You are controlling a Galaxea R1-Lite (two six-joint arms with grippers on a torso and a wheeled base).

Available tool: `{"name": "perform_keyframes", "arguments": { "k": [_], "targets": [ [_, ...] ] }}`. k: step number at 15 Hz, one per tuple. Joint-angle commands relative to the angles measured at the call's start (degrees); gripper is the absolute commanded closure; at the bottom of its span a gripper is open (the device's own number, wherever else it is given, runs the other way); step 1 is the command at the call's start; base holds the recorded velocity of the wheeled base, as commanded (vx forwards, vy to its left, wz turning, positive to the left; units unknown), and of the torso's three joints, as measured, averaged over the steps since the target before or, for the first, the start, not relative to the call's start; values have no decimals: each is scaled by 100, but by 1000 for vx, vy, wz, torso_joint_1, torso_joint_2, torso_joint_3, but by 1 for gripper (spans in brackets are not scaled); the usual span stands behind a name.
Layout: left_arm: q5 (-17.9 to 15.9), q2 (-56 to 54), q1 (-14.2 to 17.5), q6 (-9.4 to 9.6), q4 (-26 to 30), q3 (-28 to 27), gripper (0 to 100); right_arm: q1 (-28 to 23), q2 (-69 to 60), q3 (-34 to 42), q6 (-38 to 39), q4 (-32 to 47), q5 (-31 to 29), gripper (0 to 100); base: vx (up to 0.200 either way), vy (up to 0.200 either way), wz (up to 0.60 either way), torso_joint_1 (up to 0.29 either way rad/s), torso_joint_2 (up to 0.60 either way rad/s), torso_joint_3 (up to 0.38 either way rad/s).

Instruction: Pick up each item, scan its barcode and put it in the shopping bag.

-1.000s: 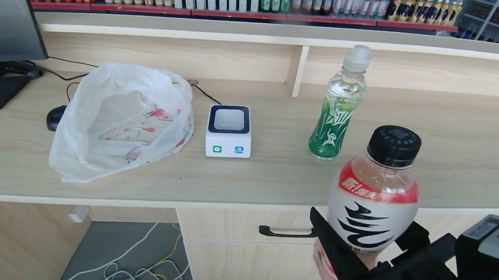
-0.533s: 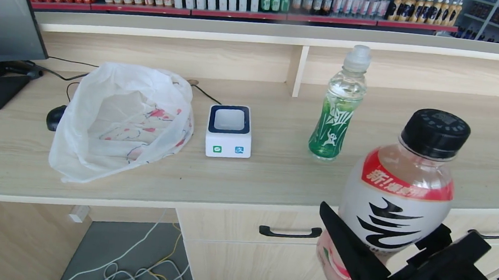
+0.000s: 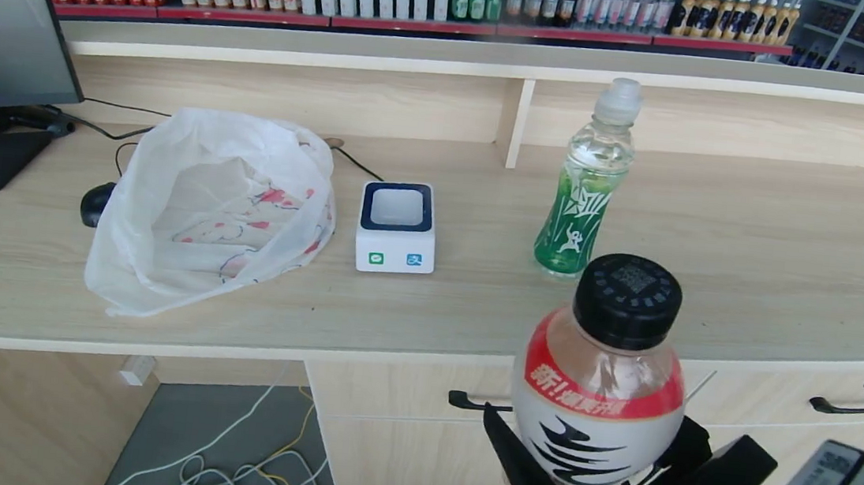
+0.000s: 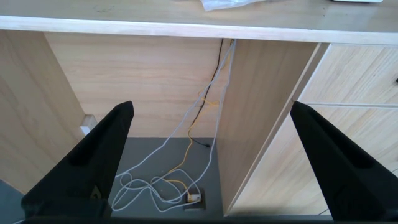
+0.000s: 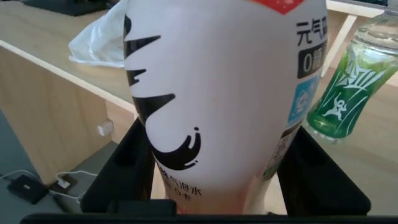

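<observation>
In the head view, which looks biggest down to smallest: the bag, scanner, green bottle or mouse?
1. bag
2. green bottle
3. scanner
4. mouse, partly hidden behind the bag

All sit about equally far back on the counter, so nearness hardly skews this.

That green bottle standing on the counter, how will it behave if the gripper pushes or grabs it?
The green bottle is tall on a narrow base, so a high nudge would probably tip it. It seems filled, so it is likely heavy for its size. Its body is round, so once down it may roll along the counter.
</observation>
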Motion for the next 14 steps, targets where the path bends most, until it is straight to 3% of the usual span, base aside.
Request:
{"name": "perform_keyframes", "arguments": {
  "k": [1,4,6,10,13,14],
  "targets": [
    [1,-2,2,0,1,0,0,211,435,-44,-205,-8,17,100,0,0,0,0,0,0],
    [1,-2,2,0,1,0,0,211,487,-61,-469,-8,17,100,0,0,0,0,0,0],
    [1,-2,2,0,1,0,0,211,461,-26,-1304,-8,122,100,0,0,0,0,0,0],
    [1,-2,2,0,1,0,0,211,479,-61,-2385,-8,1186,100,0,0,0,0,0,0],
    [1,-2,2,0,1,0,0,194,470,-176,-3035,-8,1485,100,0,0,0,0,0,0],
    [1,-2,2,0,1,0,0,97,461,-246,-3536,-8,1836,100,0,0,0,0,0,0]
  ]
}}
